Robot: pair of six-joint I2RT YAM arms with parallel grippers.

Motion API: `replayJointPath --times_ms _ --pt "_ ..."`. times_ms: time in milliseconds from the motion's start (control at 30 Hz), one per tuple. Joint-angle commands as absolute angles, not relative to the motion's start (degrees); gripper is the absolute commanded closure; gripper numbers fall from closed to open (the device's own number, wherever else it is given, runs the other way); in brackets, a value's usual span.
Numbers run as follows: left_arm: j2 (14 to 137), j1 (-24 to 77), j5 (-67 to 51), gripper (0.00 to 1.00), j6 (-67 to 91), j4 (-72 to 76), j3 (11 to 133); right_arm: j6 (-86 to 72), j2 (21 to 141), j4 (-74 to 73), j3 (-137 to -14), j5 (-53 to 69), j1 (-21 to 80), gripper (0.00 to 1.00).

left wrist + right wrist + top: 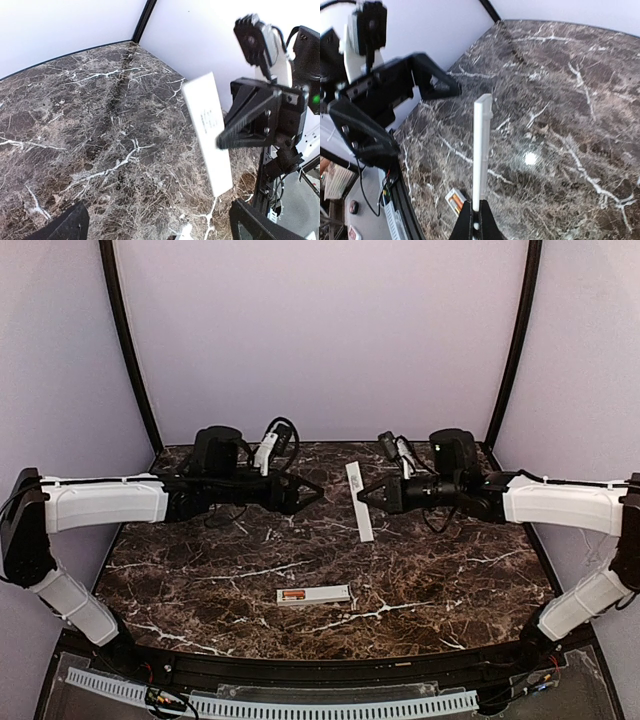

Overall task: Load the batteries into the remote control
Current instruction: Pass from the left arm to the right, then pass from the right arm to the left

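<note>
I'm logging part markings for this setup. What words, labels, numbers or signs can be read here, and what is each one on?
On the white cover strip: a small dark print on its face, too blurred to read.
On the batteries in the remote control: orange wrappers, any lettering too small to read.
No other text shows in any view.

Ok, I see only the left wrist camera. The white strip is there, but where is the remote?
Observer: The remote lies flat on the table, near the front edge, about the middle.
Operator: Are batteries in it?
Observer: Yes, orange batteries sit in its open recess, at its left end in the top view.
Operator: Does a claw touch it?
Observer: No. The right claw, shut on the strip, and the open left claw are both farther back.
</note>
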State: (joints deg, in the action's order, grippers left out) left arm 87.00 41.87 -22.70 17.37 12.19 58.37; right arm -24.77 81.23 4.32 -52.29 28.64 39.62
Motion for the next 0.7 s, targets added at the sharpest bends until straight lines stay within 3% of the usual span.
replayJointPath --times_ms 0,267,667 --pt "88.4 47.7 -8.8 0.01 16.1 9.9 60.7 -34.2 79.1 17.5 -51.1 12.7 40.1 1.00" --pt "94.9 52.3 -7.6 0.10 19.2 8.0 66.5 -36.7 78.7 22.9 -49.6 3.7 43.6 1.00" --pt "101.2 52.9 -9.6 0.27 22.0 7.5 73.5 -38.1 81.7 27.5 -49.9 4.2 46.2 1.00"
